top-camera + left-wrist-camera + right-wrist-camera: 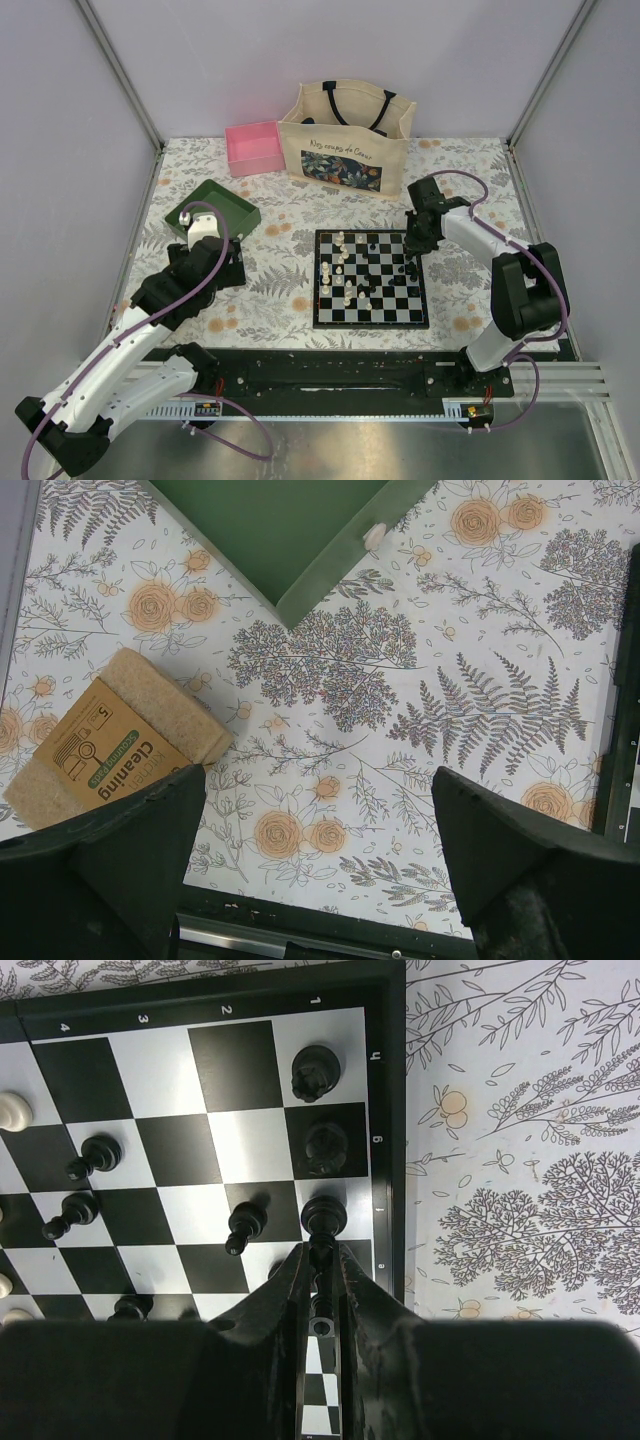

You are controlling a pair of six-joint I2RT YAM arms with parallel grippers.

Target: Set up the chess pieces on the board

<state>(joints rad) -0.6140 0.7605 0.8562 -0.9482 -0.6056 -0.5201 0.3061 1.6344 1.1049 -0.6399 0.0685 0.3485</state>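
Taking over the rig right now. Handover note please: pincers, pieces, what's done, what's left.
Left pincer: open, empty, over the table between the green tray and a sponge pack.
Right pincer: shut on a black piece in the last row at the right edge of the board.
Pieces: several other black pieces stand in that same edge row; the remaining black ones and some white pieces are scattered mid-board.
Done: black's back row started.
Left: the rest of black, and part of white by the look of it.
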